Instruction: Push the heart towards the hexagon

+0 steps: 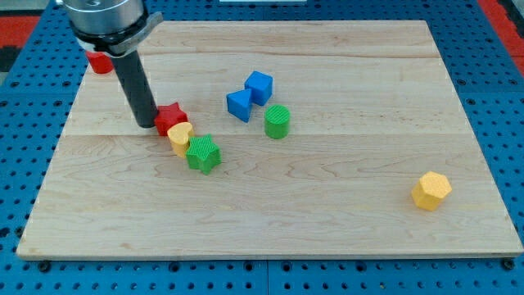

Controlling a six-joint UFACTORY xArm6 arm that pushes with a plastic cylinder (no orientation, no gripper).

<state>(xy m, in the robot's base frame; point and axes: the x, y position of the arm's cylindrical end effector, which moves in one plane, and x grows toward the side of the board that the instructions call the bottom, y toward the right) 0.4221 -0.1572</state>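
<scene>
The yellow heart (pixel 180 136) lies left of the board's centre, touching the red star (pixel 171 116) above it and the green star (pixel 203 153) at its lower right. The yellow hexagon (pixel 431 191) sits alone far to the view's right, near the bottom. My tip (pixel 146 124) rests on the board just left of the red star, up and left of the heart.
A blue cube (pixel 259 87) and a blue triangular block (pixel 240 105) sit together above centre, with a green cylinder (pixel 277 122) beside them. A red block (pixel 101 62) lies at the board's top left, partly behind the arm. The wooden board (pixel 327 229) lies on a blue perforated table.
</scene>
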